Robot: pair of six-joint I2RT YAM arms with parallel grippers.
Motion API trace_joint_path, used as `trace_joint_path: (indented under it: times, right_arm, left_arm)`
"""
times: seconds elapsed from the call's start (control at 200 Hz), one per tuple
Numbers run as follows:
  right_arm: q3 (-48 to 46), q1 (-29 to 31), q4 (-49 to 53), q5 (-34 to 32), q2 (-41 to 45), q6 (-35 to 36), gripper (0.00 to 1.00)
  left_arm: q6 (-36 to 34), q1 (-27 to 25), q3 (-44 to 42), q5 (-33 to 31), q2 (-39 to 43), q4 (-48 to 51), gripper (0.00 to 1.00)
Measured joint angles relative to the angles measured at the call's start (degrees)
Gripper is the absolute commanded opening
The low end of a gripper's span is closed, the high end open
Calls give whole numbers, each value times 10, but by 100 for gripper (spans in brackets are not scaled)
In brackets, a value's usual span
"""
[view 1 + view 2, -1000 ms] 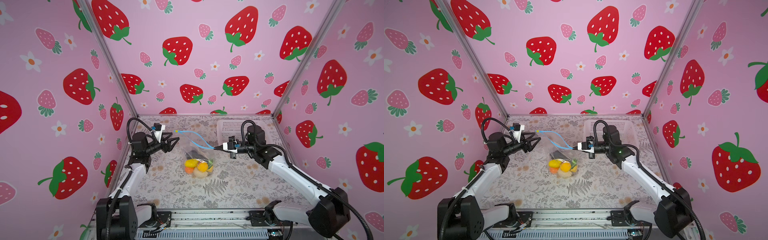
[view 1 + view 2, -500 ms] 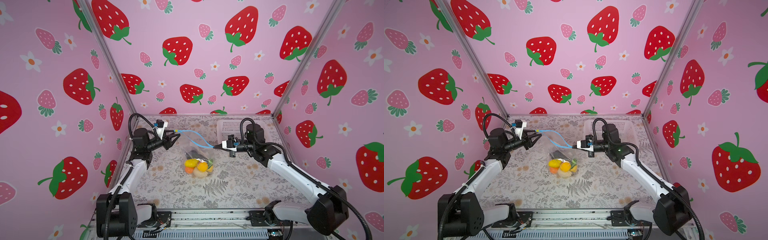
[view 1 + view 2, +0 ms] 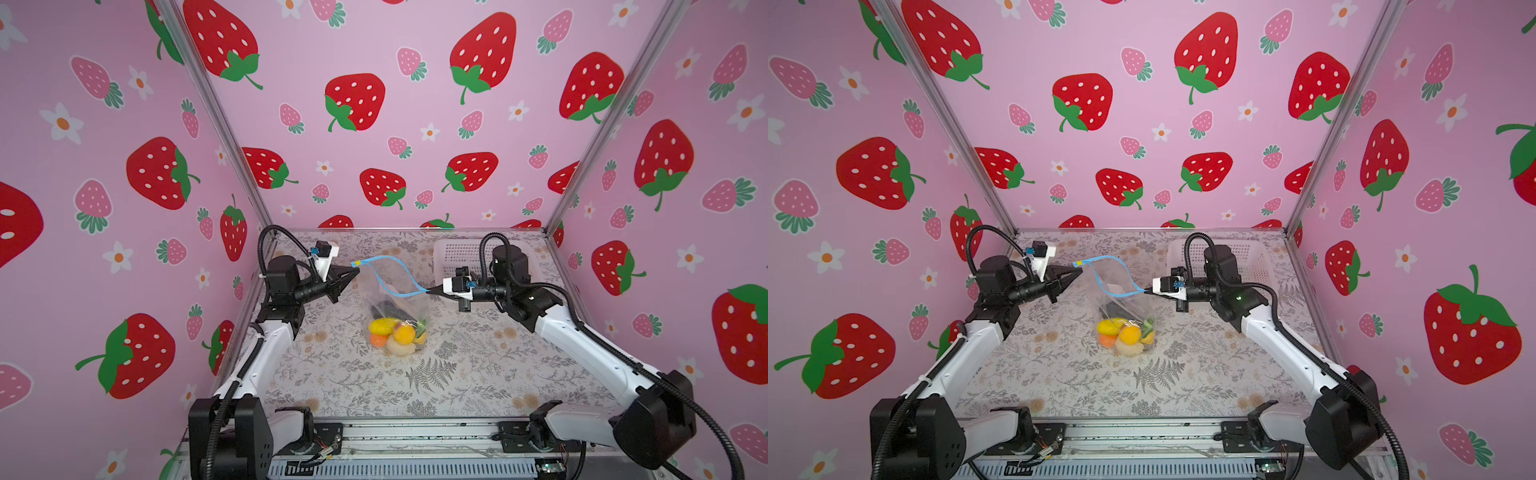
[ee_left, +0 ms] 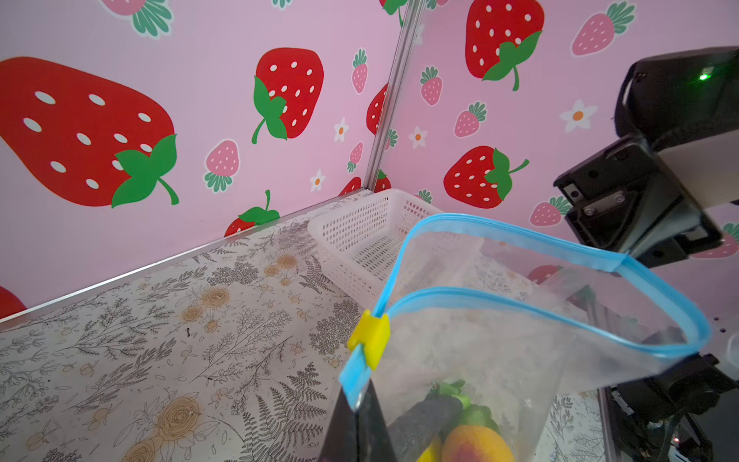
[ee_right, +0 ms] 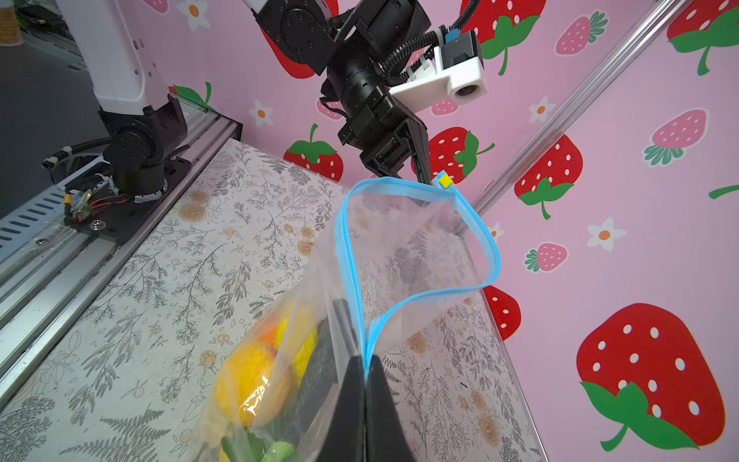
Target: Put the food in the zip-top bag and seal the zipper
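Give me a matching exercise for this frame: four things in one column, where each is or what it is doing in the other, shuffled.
Things:
1. left gripper
2. right gripper
3. food
4. basket

States:
A. far right corner of the table
B. shut on the zipper end beside the yellow slider
C. heaped at the bottom of the zip-top bag
D. shut on the zipper end away from the slider

Pairs: 1-B, 2-D, 3-C, 4-A

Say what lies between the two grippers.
The zipper spans the gap, its two strips gaping apart, from the left gripper to the right gripper; the zip-top bag with the food sits below. Both top views show this.
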State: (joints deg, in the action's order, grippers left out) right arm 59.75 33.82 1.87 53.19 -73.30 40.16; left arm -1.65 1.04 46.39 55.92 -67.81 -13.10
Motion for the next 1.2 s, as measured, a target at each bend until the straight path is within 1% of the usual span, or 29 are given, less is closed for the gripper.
trace_joint_path:
  times: [0.245, 0.26, 0.28, 0.295, 0.315, 0.335, 0.38, 0.445, 0.47, 0.48, 0.505, 0.595, 0.7, 0.79, 0.87, 0.945, 1.015, 1.05, 1.1, 1.166, 1.201]
  right_arm:
    - [1, 0, 32, -36, 29, -7, 0]
    - [1, 0, 33, -38, 32, -8, 3]
    - [1, 0, 35, -41, 36, -10, 16]
    - [1, 0, 37, -43, 39, -12, 22]
    - [1, 0, 39, -45, 42, -12, 29]
    - [1, 0, 42, -48, 45, -16, 32]
    - [1, 0, 47, -56, 51, -15, 38]
    - [2, 7, 62, -69, 58, -19, 50]
    - [3, 10, 67, -76, 60, -26, 51]
    - [3, 12, 68, -80, 61, -22, 54]
    - [5, 20, 74, -89, 63, -29, 59]
    - [24, 65, 94, -119, 66, -31, 65]
    - [82, 128, 131, -155, 49, -32, 72]
    - [143, 168, 149, -180, 17, -28, 73]
    - [209, 194, 181, -202, -30, -23, 73]
    - [266, 211, 211, -226, -76, -21, 77]
    - [281, 223, 223, -246, -96, -19, 80]
    - [281, 226, 229, -253, -99, -20, 79]
    - [288, 229, 241, -262, -108, -21, 74]
    - [320, 230, 262, -271, -131, -25, 69]
    - [342, 231, 272, -274, -147, -26, 64]
  left_arm:
    - [31, -39, -3, -54, 99, 59, 0]
    - [32, -42, -5, -58, 108, 60, 0]
    - [35, -47, -9, -63, 118, 61, 0]
    - [35, -50, -12, -66, 126, 63, 0]
    - [37, -54, -16, -71, 136, 65, 0]
    - [38, -59, -19, -76, 146, 69, 0]
    - [40, -68, -25, -83, 160, 78, 0]
    - [42, -81, -28, -91, 170, 89, 0]
    - [43, -86, -28, -95, 172, 92, 0]
    - [43, -88, -29, -96, 172, 93, 0]
    - [43, -93, -29, -99, 173, 96, 0]
    - [42, -116, -37, -110, 180, 102, 0]
    - [31, -146, -45, -120, 184, 109, 0]
    - [19, -163, -48, -124, 184, 114, 0]
    - [11, -169, -48, -130, 185, 119, 0]
    - [2, -170, -48, -137, 190, 129, 0]
    - [-5, -170, -49, -145, 203, 138, 0]
    - [-10, -170, -51, -150, 212, 142, 0]
    - [-16, -171, -55, -154, 228, 145, 0]
    - [-23, -171, -57, -158, 243, 149, 0]
    - [-28, -171, -57, -160, 249, 149, 0]
